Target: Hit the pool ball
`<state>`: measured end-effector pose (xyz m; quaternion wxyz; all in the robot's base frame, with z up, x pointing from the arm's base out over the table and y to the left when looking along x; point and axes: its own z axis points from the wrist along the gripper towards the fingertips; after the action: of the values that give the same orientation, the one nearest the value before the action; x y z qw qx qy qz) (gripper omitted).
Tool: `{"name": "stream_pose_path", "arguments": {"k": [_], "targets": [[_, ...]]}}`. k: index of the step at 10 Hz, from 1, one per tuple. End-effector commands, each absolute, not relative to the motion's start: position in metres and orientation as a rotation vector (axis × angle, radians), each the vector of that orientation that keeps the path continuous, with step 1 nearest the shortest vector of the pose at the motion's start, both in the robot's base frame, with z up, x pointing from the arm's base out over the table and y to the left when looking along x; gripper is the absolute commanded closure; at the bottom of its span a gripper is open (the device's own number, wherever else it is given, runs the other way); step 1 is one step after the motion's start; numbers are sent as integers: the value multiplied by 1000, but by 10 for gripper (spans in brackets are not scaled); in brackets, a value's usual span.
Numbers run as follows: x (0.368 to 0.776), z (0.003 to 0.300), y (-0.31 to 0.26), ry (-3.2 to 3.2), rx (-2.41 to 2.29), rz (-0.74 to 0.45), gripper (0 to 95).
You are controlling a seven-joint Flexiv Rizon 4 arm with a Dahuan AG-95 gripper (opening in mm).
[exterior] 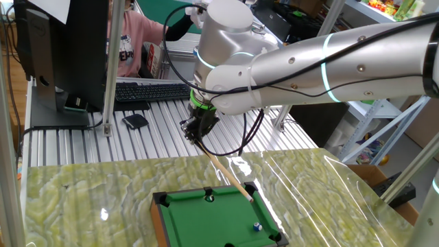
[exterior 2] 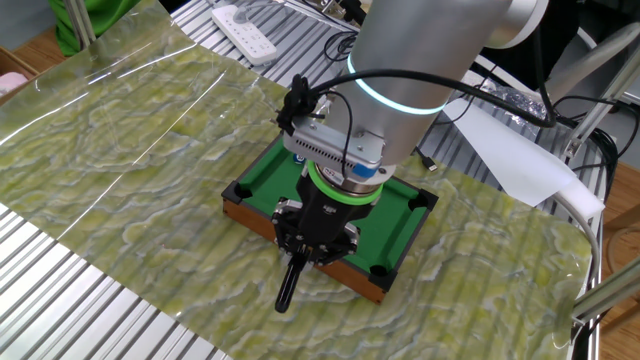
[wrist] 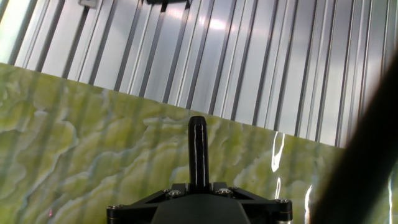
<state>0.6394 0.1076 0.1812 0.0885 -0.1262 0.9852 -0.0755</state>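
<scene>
The pool ball (exterior: 257,225), tiny, blue with a white patch, lies on the felt of the mini green pool table (exterior: 206,223) near its right side. A darker ball (exterior: 210,197) rests by the far rail. My gripper (exterior: 196,130) hangs above and behind the table, shut on a wooden cue stick (exterior: 230,177) whose tip reaches down over the far right corner. From the other side, the gripper (exterior 2: 315,240) covers much of the pool table (exterior 2: 402,215), with the cue's black butt (exterior 2: 289,285) sticking out; the ball is partly hidden there. The hand view shows only the butt (wrist: 198,149) over the mat.
A green marbled mat (exterior: 82,192) covers the ribbed metal table. Behind it are a keyboard (exterior: 147,90), a small black object (exterior: 135,121), a monitor (exterior: 68,48) and a person in pink (exterior: 134,41). A white power strip (exterior 2: 245,22) and a paper sheet (exterior 2: 520,150) lie at the edges.
</scene>
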Motion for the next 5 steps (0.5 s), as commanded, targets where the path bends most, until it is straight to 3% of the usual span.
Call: {"name": "stream_pose_path", "arguments": {"k": [1,5], "targets": [[641,180,108,2939,-357,-223,950],[641,180,108,2961,-306,-201,950]]}}
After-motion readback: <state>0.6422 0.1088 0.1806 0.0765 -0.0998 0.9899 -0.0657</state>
